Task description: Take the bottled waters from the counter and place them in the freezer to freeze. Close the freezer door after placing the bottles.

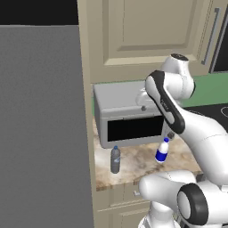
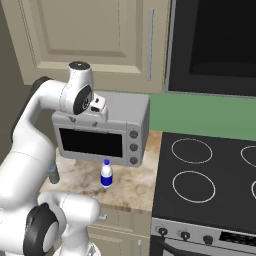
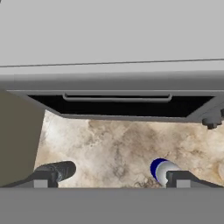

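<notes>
gripper point(image 3: 109, 181) spread wide, holding nothing; its two dark tips stand far apart at the foot of the hand view, looking down on the counter point(image 3: 118, 148)

white bottle point(image 3: 161, 169) with blue label and cap stands upright on the counter just inside the right tip, seen from above with its cap hidden behind that tip. grey bottle point(image 3: 59, 170) stands by the left tip, partly hidden behind it. both lie below the gripper and to either side of its centre line, so neither sits squarely between the jaws; whether either touches a tip i cannot tell

toaster oven point(image 3: 113, 78) lies ahead of the gripper, its dark glass door facing the bottles. judgement: bottles sit on the front strip of counter because the oven takes the rear, so approach from above suits

arm pose: folded high, elbow raised in front of the oven, wrist bent so the hand points downward over the counter edge

tall grey panel point(image 1: 42, 124), probably the fridge side, stands to the left of the grey bottle
</notes>
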{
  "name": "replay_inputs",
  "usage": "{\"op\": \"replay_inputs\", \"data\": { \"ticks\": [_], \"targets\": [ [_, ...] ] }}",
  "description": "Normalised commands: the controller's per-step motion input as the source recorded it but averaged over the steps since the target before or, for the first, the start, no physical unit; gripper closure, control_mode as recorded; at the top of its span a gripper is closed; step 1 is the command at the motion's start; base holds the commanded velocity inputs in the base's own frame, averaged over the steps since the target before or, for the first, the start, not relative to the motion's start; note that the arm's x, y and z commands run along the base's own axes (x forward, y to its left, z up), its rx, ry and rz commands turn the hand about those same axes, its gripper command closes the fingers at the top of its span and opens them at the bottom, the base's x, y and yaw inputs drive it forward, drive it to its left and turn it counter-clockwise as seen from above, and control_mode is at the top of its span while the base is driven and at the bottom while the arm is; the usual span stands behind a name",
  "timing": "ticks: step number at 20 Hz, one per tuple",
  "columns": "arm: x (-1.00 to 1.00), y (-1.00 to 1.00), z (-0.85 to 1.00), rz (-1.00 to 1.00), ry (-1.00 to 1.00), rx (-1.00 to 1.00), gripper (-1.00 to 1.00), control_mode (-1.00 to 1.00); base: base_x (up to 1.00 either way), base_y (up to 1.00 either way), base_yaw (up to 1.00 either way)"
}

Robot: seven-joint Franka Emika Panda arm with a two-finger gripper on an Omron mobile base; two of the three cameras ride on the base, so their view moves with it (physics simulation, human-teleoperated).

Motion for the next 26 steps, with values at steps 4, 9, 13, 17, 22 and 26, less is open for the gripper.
{"op": "replay_inputs", "data": {
  "ticks": [4, 9, 13, 17, 22, 26],
  "targets": [
    [-0.03, -0.01, -0.02, 0.0, -0.02, 0.02, -1.0, -1.0, 0.0, 0.0, 0.0],
    [-0.03, -0.02, 0.0, 0.0, 0.0, 0.0, -1.0, -1.0, 0.0, 0.0, 0.0],
    [-0.14, -0.09, 0.0, 0.0, -0.03, 0.02, -1.0, -1.0, 0.0, 0.0, 0.0],
    [-0.15, -0.09, 0.0, 0.0, -0.06, 0.01, -1.0, -1.0, 0.0, 0.0, 0.0],
    [-0.16, -0.13, 0.0, 0.0, -0.07, 0.03, -1.0, -1.0, 0.0, 0.0, 0.0],
    [-0.14, -0.16, 0.0, 0.0, -0.07, 0.03, -1.0, -1.0, 0.0, 0.0, 0.0]
  ]
}}
